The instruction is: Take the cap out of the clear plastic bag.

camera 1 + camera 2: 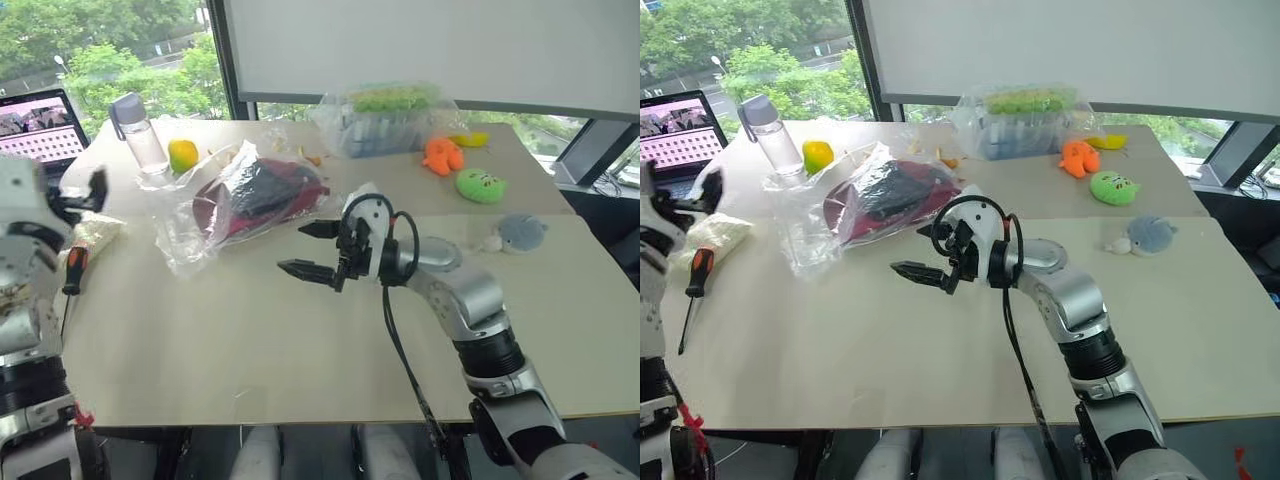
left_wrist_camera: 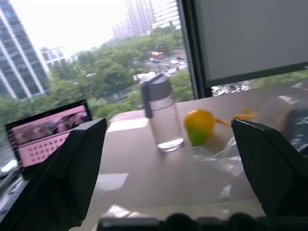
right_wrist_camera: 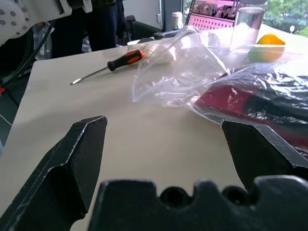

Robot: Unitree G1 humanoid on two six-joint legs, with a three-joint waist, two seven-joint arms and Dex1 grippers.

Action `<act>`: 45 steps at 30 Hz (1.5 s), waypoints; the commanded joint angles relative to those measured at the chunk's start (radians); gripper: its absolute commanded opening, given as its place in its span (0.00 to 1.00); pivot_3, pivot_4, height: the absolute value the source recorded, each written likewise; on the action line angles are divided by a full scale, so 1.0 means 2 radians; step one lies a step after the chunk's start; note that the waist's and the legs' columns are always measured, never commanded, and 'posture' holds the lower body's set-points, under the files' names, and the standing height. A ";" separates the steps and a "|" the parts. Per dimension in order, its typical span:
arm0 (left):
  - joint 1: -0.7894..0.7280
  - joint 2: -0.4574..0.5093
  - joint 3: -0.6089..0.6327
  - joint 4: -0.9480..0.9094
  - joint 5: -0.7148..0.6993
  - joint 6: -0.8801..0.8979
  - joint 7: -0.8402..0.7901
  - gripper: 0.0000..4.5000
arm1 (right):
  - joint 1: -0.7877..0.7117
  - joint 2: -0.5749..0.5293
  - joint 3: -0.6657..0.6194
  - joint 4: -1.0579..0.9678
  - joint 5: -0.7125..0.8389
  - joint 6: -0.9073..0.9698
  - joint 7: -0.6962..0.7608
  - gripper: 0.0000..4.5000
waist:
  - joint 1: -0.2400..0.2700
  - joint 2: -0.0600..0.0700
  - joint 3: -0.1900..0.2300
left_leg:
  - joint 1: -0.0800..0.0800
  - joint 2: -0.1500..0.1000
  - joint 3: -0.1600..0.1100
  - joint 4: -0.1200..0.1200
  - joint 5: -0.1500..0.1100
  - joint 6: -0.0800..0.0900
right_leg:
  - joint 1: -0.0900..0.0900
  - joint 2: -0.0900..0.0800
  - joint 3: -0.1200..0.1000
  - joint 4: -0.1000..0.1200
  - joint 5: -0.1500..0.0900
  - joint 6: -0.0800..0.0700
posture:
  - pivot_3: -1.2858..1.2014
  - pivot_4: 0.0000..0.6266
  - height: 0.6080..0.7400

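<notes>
**Cap in the bag, right arm nearer**

I have the cap [image 1: 262,192] lying inside the bag [image 1: 215,215] on the table [image 1: 300,340], toward the far left of centre. It sits in the far, right-hand part of the bag, red brim and dark lining showing through the plastic. The bag's loose, empty end trails toward my left and nearer me, close to the screwdriver [image 1: 73,270]. I judge the long axis of cap and bag together to run on a diagonal, from that loose near-left end up to the far right. I can't tell from here which end is the open mouth.

My right gripper [image 1: 315,250] hangs above the table just beside the bag's near-right edge, pointing leftward across my front, fingers spread wide and holding nothing. The right wrist view shows the red brim under plastic off to the right, behind the right finger.

My left gripper [image 1: 78,195] is raised off at the left edge, well apart from the bag, fingers also wide apart and empty, looking out past the bottle [image 2: 161,113] and the yellow-green fruit [image 2: 199,126].

So the right hand is clearly the nearer one to the cap; the left is nearer the loose end. I'd guess one pins plastic while the other draws the cap along that diagonal.
</notes>
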 commanded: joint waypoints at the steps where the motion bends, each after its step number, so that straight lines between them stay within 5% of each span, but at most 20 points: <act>1: 0.002 0.044 -0.013 -0.046 -0.042 0.095 -0.057 0.98 | 0.001 0.005 -0.007 -0.003 0.005 0.019 -0.017 1.00 | -0.003 0.000 0.000 | 0.000 0.000 0.000 0.000 0.000 0.000 | 0.000 0.000 0.000 0.000 0.000 0.000 | 0.52 0.24 1.00; 8: 0.047 0.115 0.052 -0.118 -0.215 0.307 -0.173 0.98 | -0.003 0.037 -0.042 0.038 0.030 0.064 -0.058 1.00 | -0.012 0.000 0.000 | 0.000 0.001 0.000 -0.001 0.000 0.000 | -0.001 0.001 0.000 0.000 -0.001 -0.001 | 0.52 0.24 1.00; 15: 0.105 0.137 0.110 -0.175 -0.264 0.316 -0.233 0.98 | -0.039 0.147 -0.146 0.183 0.098 0.136 -0.139 1.00 | -0.009 0.001 0.001 | 0.001 0.004 0.000 -0.003 0.000 0.000 | -0.001 0.003 -0.001 0.001 -0.002 -0.004 | 0.52 0.24 1.00; 27: 0.149 0.129 0.154 -0.224 -0.291 0.341 -0.195 0.98 | -0.233 0.212 -0.303 0.599 0.119 -0.079 -0.197 1.00 | -0.016 0.001 0.001 | 0.001 0.007 0.000 -0.003 0.000 0.000 | -0.001 0.007 0.000 0.000 -0.001 -0.005 | 0.52 0.24 1.00; 41: 0.183 0.124 0.198 -0.274 -0.322 0.365 -0.148 0.98 | -0.311 0.237 -0.320 0.731 0.061 -0.199 -0.224 1.00 | -0.025 0.002 0.001 | 0.001 0.007 0.000 -0.004 0.000 0.000 | -0.002 0.007 0.000 0.000 -0.001 -0.006 | 0.52 0.24 1.00; 45: 0.188 0.117 0.204 -0.265 -0.318 0.358 -0.136 0.98 | -0.314 0.221 -0.272 0.719 0.008 -0.205 -0.168 1.00 | -0.025 0.002 0.001 | 0.001 0.007 0.000 -0.004 0.000 0.000 | -0.002 0.007 0.000 0.000 -0.001 -0.006 | 0.52 0.24 1.00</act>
